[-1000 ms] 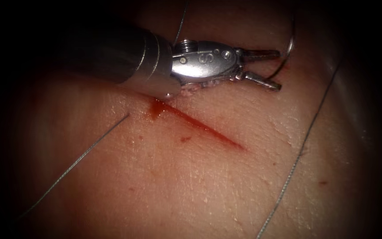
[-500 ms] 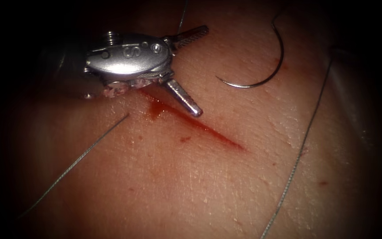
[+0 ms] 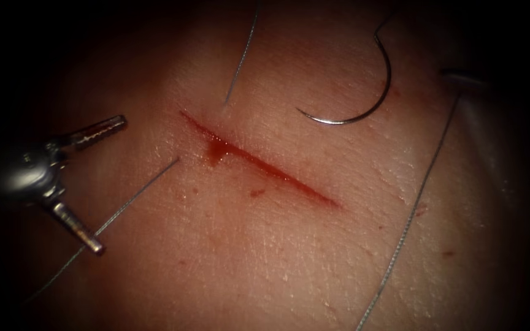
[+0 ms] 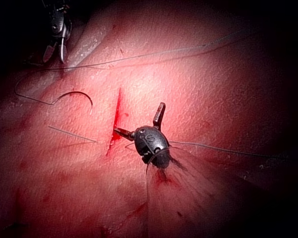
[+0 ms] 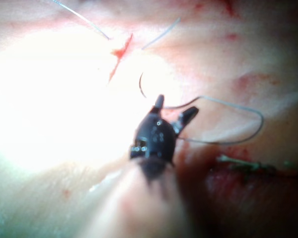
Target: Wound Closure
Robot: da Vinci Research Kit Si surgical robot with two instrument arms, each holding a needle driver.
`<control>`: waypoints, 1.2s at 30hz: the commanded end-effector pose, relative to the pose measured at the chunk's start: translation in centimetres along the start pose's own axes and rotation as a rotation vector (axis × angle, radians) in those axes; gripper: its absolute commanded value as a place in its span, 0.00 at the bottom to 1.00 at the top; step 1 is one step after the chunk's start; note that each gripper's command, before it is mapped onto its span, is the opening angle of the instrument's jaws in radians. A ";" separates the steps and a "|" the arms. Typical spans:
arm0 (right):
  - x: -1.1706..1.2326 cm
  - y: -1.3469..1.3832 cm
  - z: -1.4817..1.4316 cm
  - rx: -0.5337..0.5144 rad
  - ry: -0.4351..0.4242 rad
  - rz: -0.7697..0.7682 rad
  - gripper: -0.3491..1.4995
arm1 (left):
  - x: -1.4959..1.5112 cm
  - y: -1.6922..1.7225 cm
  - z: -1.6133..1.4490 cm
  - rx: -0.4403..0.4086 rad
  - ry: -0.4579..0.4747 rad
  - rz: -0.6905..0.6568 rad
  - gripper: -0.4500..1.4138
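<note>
So far the cut point(image 3: 259, 160) in the tissue point(image 3: 289, 257) lies open along its whole length in the endoscope view, with red fluid point(image 3: 217, 149) pooled near its left end and a thread passed under it but not yet tied; judged from that, nearly all the closing is left. The needle point(image 3: 363, 101) lies free on the tissue to the right of the cut, held by nothing, and whether its tip is in the tissue cannot be told. Thread point(image 3: 409, 220) runs down further right of the cut. The left tool point(image 3: 102, 184), well left of the cut, has its fingers spread wide and empty.

From the left wrist view, that tool point(image 4: 141, 121) sits beside the cut, fingers apart, holding nothing.

From the right wrist view, the right tool point(image 5: 174, 110) is near the needle point(image 5: 140, 85), fingers parted and empty; glare hides much of the tissue around the cut.
</note>
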 end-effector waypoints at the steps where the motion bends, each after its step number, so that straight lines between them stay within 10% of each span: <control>1: 0.11 -0.26 0.08 0.034 -0.002 -0.017 0.95 | -0.08 0.06 0.01 0.023 -0.031 -0.016 0.81; 9: 0.55 -1.21 0.32 0.253 0.010 -0.067 0.94 | -0.38 0.44 -0.27 0.148 -0.412 -0.233 0.80; 19: 0.78 -1.65 0.33 0.328 0.047 -0.099 0.92 | -0.77 0.70 -0.06 0.251 -0.594 -0.298 0.73; 23: 0.76 -1.73 0.33 0.333 0.046 -0.105 0.92 | -0.97 0.61 -0.05 0.263 -0.649 -0.277 0.25; 24: 0.76 -1.76 0.32 0.336 0.044 -0.107 0.92 | -1.05 0.61 -0.07 0.248 -0.681 -0.271 0.00; 36: 0.68 -1.98 0.41 0.380 0.018 -0.131 0.90 | -0.72 0.41 -0.04 0.230 -0.669 -0.292 0.00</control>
